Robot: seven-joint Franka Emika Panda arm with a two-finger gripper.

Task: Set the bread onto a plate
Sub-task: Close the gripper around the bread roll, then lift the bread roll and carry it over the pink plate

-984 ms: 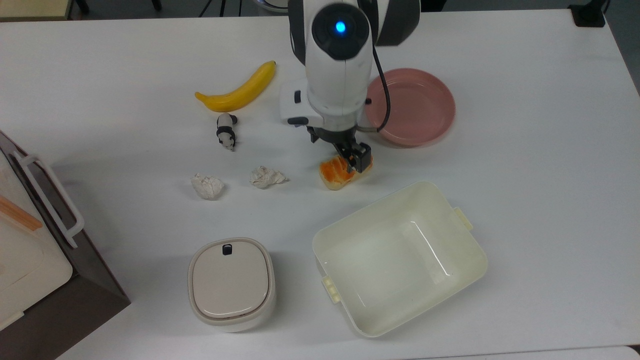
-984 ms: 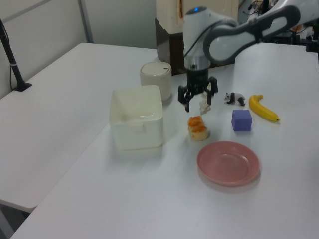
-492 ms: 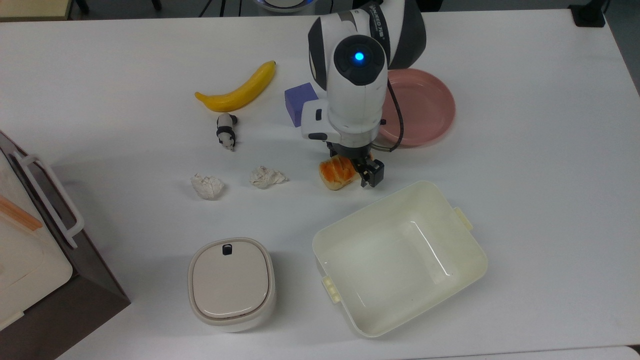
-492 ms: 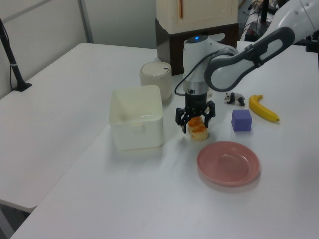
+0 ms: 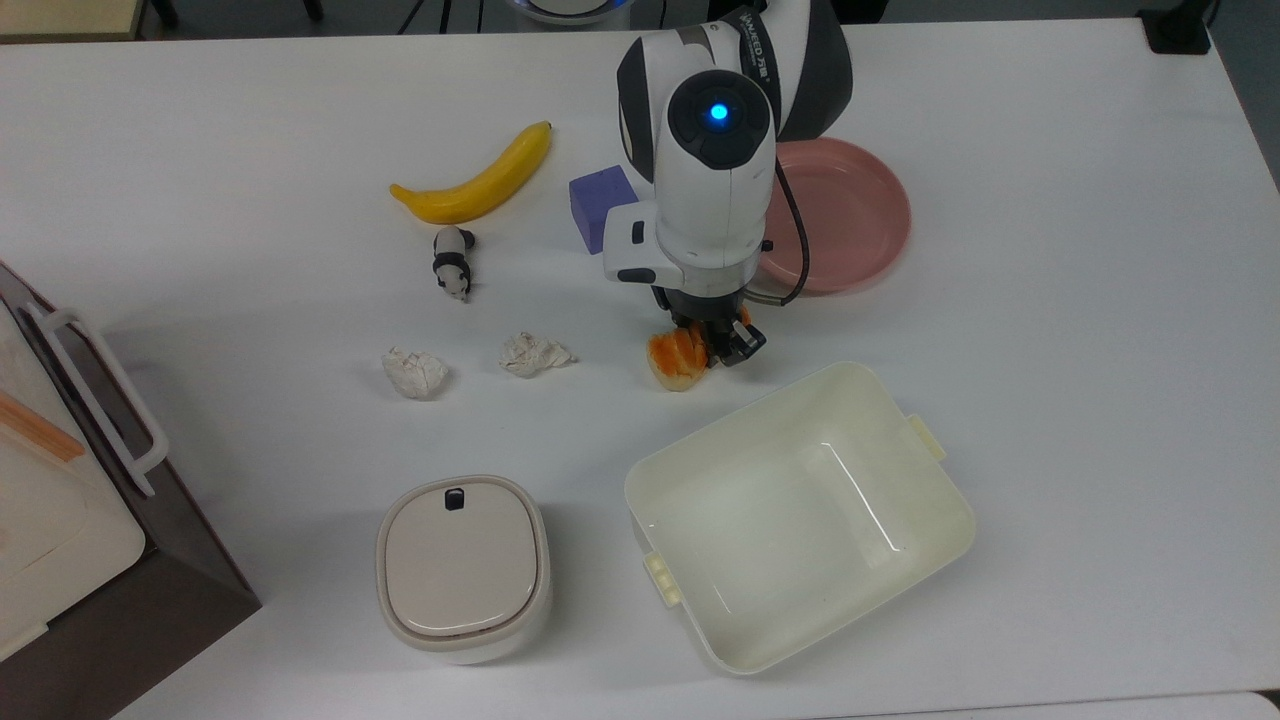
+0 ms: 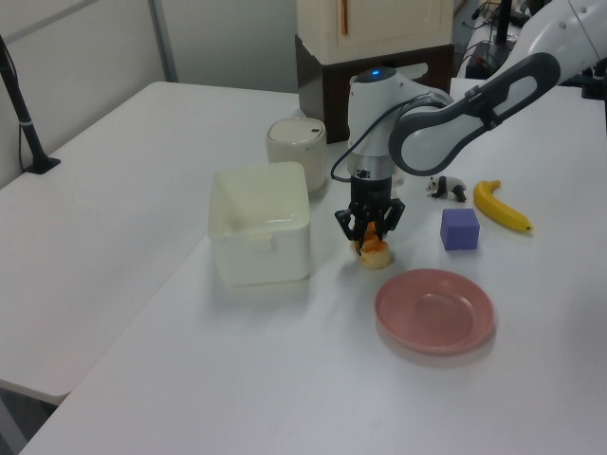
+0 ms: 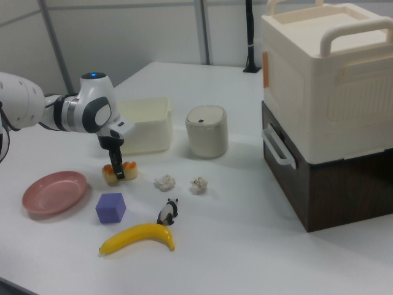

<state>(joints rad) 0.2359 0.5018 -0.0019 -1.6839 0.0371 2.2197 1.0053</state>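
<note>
The bread sits on the white desk near its middle, between the plate and the cream tub, and my pincer has closed in on it. Half a second ago my fingers stood wide on either side of the roll; now they press its flanks, and the roll looks squeezed shorter and more bunched than it did. In the left view my pincer is down on the bread, which is still on the desk surface, not lifted. A second ago I was higher up and off to one side of it.

The plate has not moved: it lies just beyond my wrist toward the desk's far edge in the top view, empty, near the bread but not touching it. In the right view the bread lies beside the plate.

The purple cube, the banana, the panda figure, both paper balls and the lidded bin lie as they did. The tub is also unchanged, close to the bread toward the top view's lower edge.
</note>
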